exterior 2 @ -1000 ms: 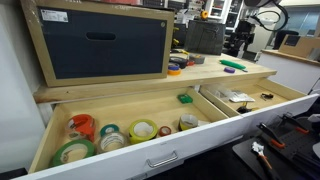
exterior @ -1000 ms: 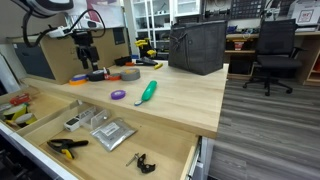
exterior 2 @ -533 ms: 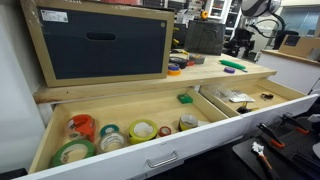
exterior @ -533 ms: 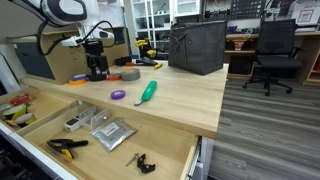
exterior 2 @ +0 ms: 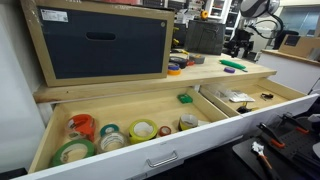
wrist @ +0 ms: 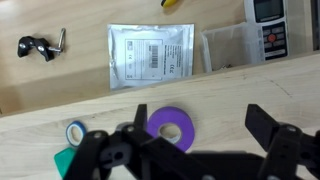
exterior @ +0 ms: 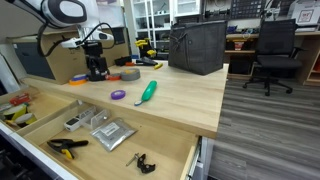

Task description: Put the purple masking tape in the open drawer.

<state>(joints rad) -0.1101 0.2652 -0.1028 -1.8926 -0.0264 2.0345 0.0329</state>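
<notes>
The purple masking tape (exterior: 118,95) lies flat on the wooden tabletop, just left of the green-handled tool (exterior: 147,92). In the wrist view the tape (wrist: 170,128) sits on the wood below my gripper (wrist: 200,135), close to one finger. The jaws are open and empty. In an exterior view my gripper (exterior: 96,70) hangs over the back of the tabletop, behind and to the left of the tape. The open drawer (exterior: 14,112) with tape rolls and a red tape dispenser shows at the far left edge.
Orange (exterior: 79,79) and grey (exterior: 128,73) tape rolls lie near my gripper. A wider open drawer (exterior: 170,150) below the tabletop holds a silver packet (wrist: 152,55) and a black-yellow clamp (exterior: 66,146). A dark box (exterior: 196,47) stands at the back.
Over the last second my arm shifted a little right and lower over the tabletop, and is still moving. The purple tape has not moved.
</notes>
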